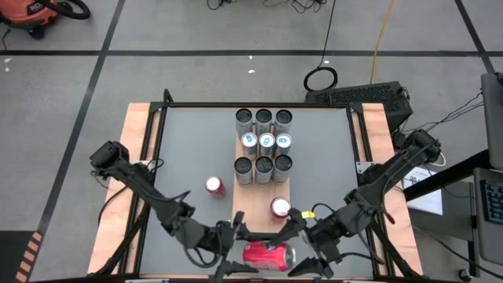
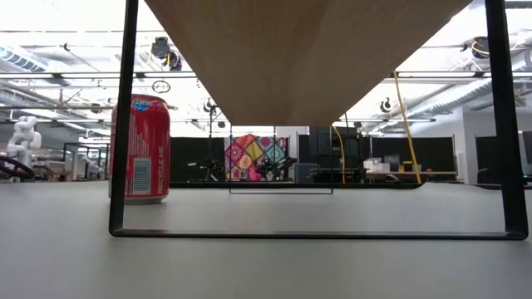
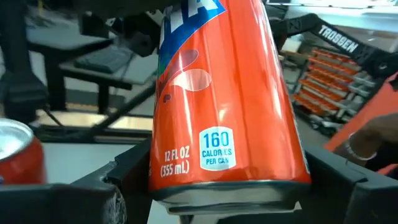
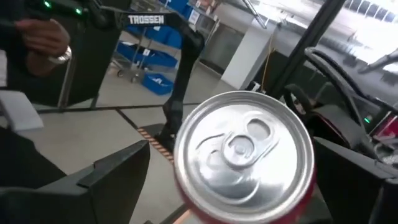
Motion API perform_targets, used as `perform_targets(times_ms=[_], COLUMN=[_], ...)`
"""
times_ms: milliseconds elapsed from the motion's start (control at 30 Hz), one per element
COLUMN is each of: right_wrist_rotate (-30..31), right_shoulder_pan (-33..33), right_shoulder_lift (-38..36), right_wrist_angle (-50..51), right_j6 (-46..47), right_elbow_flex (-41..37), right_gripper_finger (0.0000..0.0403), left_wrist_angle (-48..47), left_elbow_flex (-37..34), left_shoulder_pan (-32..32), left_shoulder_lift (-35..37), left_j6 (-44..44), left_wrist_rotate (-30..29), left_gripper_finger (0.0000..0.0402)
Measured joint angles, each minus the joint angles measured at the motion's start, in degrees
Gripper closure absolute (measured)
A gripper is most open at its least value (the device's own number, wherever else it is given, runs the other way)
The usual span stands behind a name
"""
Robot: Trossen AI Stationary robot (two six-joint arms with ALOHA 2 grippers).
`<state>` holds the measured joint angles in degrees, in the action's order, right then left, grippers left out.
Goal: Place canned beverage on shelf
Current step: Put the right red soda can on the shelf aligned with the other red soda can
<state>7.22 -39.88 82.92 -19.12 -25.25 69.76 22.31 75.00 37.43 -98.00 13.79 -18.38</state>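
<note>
1. Grey tabletop (image 1: 189, 141), edged with pale wood, carries the shelf (image 1: 262, 206), a light-brown board on thin dark legs, with a workshop floor and cables beyond.
2. Between the two grippers, at the near end of the shelf, a red canned beverage (image 1: 269, 254) lies on its side in the air. The left gripper (image 1: 234, 250) holds it around the body, its jaws set wide on the can's flanks. The right gripper (image 1: 308, 253) faces the can's pull-tab end with fingers spread wide on either side of the lid, and no grip shows.
3. Just ahead of the right gripper, a red can (image 1: 280, 207) stands upright on the board. Farther ahead, three rows of three cans (image 1: 263, 147) fill the shelf's far end: dark tops in the outer rows, blue-and-white tops between.
4. Ahead of the left gripper, off the board, another red can (image 1: 214, 186) stands on the table.
5. Judged risks:
   - The can is sideways, so it must be turned upright; set down tilted, it could roll off the narrow board.
   - The upright red can stands close by, so a swinging arm could topple it.
   - A one-sided hold on a smooth can may slip while it turns.
</note>
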Motion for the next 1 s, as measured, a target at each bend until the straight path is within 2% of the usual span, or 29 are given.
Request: perform_targets(times_ms=[167, 333, 700, 867, 1000], right_wrist_rotate=[0.1, 0.1, 0.3, 0.5, 4.3], right_shoulder_pan=[0.0, 0.0, 0.0, 0.0, -0.7], right_shoulder_lift=[2.3, 2.3, 2.3, 2.3, 2.1], right_wrist_angle=[-2.1, -1.8, -0.4, -0.1, 0.5], right_j6=[-3.1, -1.4, 0.4, 2.9, 4.4], right_elbow_flex=[-0.1, -0.1, -0.1, -0.1, -0.1], right_gripper_finger=[0.0025, 0.0035, 0.0171, 0.0176, 0.0164], left_wrist_angle=[-0.1, -0.5, -1.0, -0.8, -0.5], left_elbow_flex=[0.0, 0.0, 0.0, 0.0, 0.0], left_shoulder_pan=[-2.3, -2.6, -2.5, -2.2, -2.1], left_shoulder_lift=[-1.0, -1.1, -1.1, -1.1, -1.1], left_j6=[3.5, 3.8, 1.8, -0.9, -0.8], left_wrist_rotate=[6.0, 7.7, 7.8, 8.1, 7.2], left_gripper_finger=[0.0105, 0.0105, 0.0101, 0.0066, 0.0026])
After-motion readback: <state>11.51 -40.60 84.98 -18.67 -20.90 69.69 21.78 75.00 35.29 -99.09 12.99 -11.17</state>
